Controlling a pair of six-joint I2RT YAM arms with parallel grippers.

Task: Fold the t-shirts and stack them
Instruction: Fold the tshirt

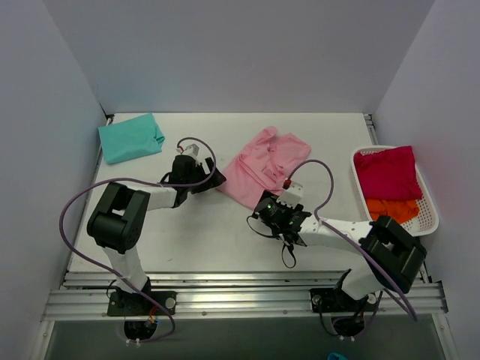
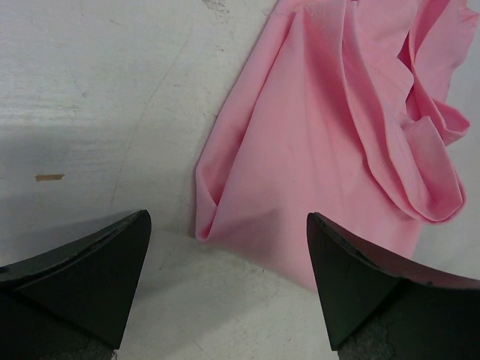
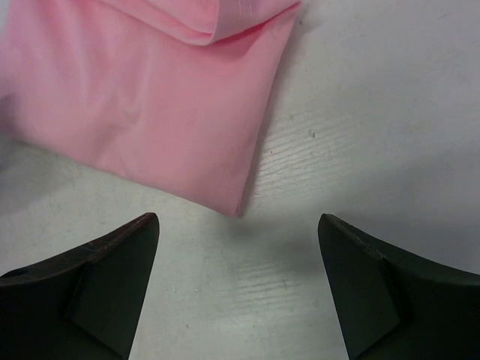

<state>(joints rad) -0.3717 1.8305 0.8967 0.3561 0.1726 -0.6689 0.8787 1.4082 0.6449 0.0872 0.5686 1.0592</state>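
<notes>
Top view, pink t-shirt point(image 1: 264, 166): lies rumpled and half spread in the middle of the tabletop point(image 1: 202, 225), not folded.
Top view, teal t-shirt point(image 1: 130, 138): folded flat in the far left corner, well apart from the pink one.
Top view, basket point(image 1: 431, 214): white mesh, at the right edge of the tabletop; a crimson t-shirt point(image 1: 388, 172) lies in it on top of an orange t-shirt point(image 1: 394, 209).
Top view, left arm point(image 1: 120, 217): reaches in low, its left jaws just beside the pink t-shirt's left edge.
Top view, right arm point(image 1: 375, 247): stretches leftward, its right jaws near the shirt's near corner.
Left wrist view, left jaws: spread wide with the pink t-shirt's corner between them, not gripped.
Left wrist view, pink t-shirt point(image 2: 322, 135): a folded-over corner points into the gap; the cloth runs off up and right in loose ridges.
Left wrist view, mark point(image 2: 49, 178): a small tan fleck on the tabletop at the left.
Right wrist view, right jaws: wide apart and holding nothing, over bare tabletop point(image 3: 375, 127).
Right wrist view, pink t-shirt point(image 3: 142, 97): a smooth doubled layer at upper left, its corner pointing down into the gap without touching either side.
</notes>
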